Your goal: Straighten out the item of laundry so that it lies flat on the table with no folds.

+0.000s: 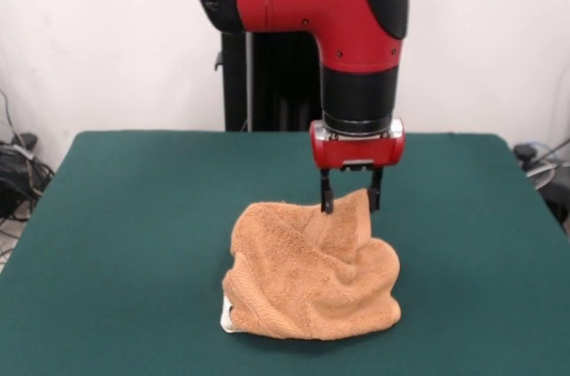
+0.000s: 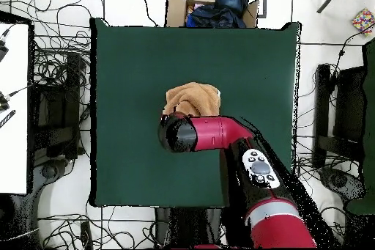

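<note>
The orange-tan towel point(image 1: 307, 278) lies crumpled in a heap near the middle of the green table point(image 1: 125, 216), with deep folds. A small white tag point(image 1: 228, 319) shows at its front left corner. My gripper point(image 1: 351, 201) hangs straight down over the heap's far right part. Its fingers point(image 1: 327, 200) stand apart, open, on either side of a raised peak of towel. In the overhead view the towel point(image 2: 194, 97) shows on the table point(image 2: 132, 64), partly under my arm point(image 2: 212, 133). The arm hides the gripper there.
Wide green cloth lies on every side of the towel. Off the table, an open cardboard box with dark cloth point(image 2: 213, 6) stands beyond the edge opposite my base. Cables point(image 2: 55, 86) and equipment lie on the floor on both sides.
</note>
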### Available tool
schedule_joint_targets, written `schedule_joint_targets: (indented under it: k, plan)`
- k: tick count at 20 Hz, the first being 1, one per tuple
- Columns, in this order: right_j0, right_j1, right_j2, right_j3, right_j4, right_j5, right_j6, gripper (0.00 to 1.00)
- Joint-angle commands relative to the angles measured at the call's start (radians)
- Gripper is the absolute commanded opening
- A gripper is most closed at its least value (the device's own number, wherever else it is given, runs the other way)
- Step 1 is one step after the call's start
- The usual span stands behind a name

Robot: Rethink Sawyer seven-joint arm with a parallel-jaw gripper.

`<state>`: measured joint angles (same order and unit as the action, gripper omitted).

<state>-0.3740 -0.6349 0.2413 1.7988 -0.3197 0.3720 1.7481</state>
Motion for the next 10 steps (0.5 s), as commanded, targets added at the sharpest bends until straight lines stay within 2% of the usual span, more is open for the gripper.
schedule_joint_targets:
  k: [1, 10]
  plan:
    - [0.005, 0.047, 0.050, 0.005, -0.067, -0.003, -0.005, 1.00]
    - [0.020, 0.082, 0.035, -0.036, -0.096, -0.037, 0.030, 1.00]
